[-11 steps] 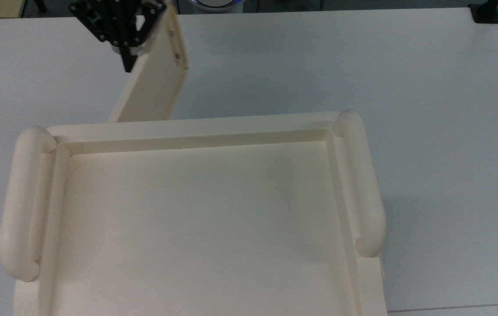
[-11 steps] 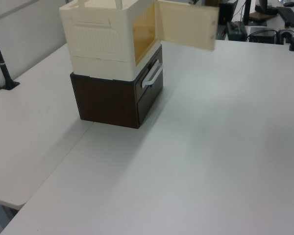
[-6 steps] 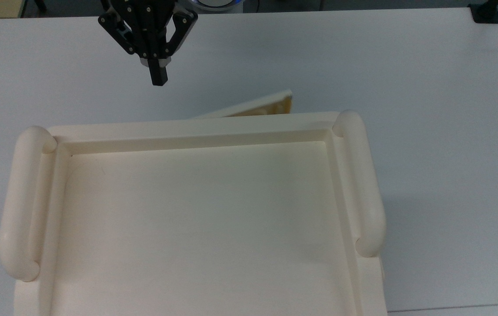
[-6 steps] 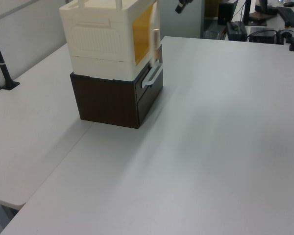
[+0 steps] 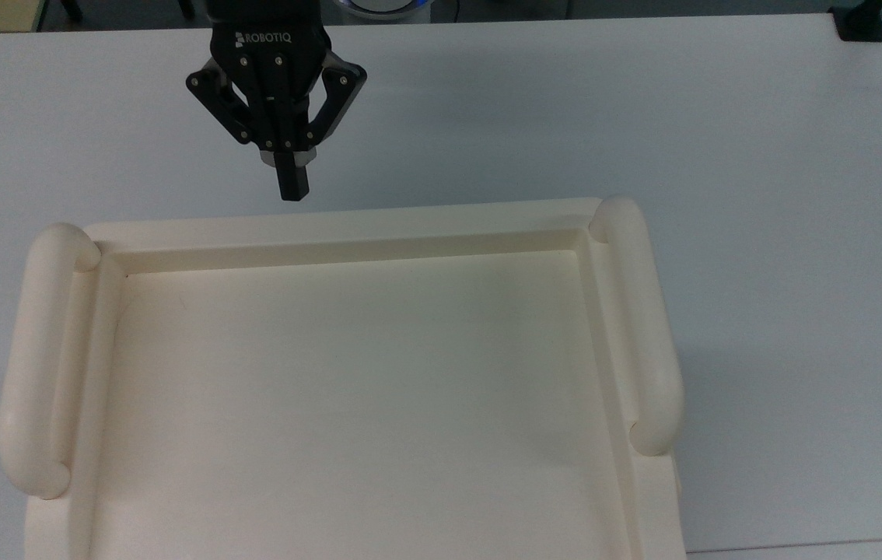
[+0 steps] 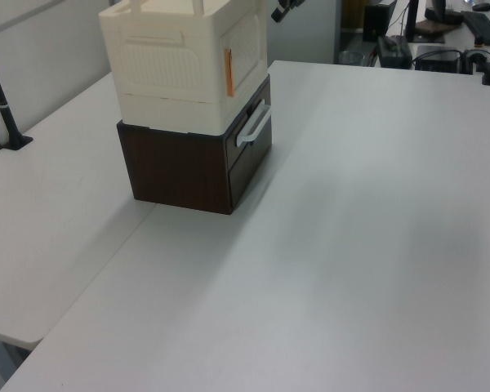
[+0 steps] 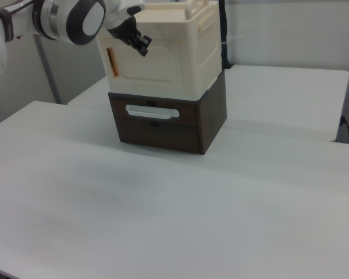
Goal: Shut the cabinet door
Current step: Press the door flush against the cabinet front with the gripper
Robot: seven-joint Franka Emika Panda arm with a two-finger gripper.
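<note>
The white table (image 6: 376, 245) is seen carrying a dark brown drawer unit (image 7: 163, 125), and the cabinet (image 7: 163, 52) is stacked on that. The cabinet door (image 7: 148, 64) looks pretty much shut, flush with the front, its orange handle (image 7: 111, 62) at the right view's left edge. The gripper (image 5: 291, 190) is held just in front of the door, fingers pinched together on nothing. So closing seems basically done; probably only a final nudge to seat the door is needed, then a pull-back.
</note>
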